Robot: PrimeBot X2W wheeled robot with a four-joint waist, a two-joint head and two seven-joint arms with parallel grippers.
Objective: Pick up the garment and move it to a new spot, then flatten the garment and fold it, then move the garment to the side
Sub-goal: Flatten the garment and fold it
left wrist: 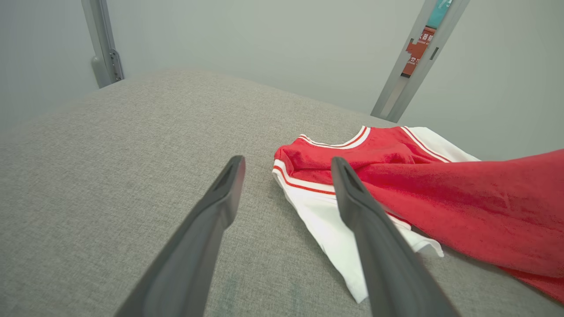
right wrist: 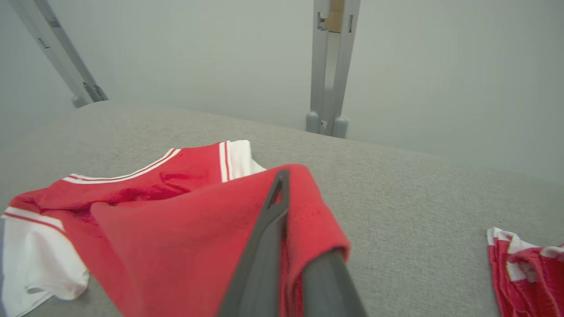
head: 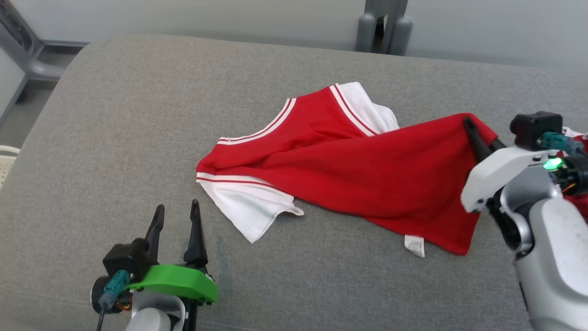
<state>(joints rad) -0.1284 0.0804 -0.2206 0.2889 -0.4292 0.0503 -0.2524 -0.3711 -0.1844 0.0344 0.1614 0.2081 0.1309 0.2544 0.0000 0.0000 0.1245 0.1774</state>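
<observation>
Bright, diffuse light; soft shadows beneath the garment; blur on near fingers; wide-angle edge distortion.

A red garment with white sleeves sprawls across the grey cushion. At three o'clock the right gripper pinches its raised hem corner, fingers pressed together. At seven o'clock the left gripper hangs with fingers spread, the near sleeve lying apart at its two o'clock.
</observation>
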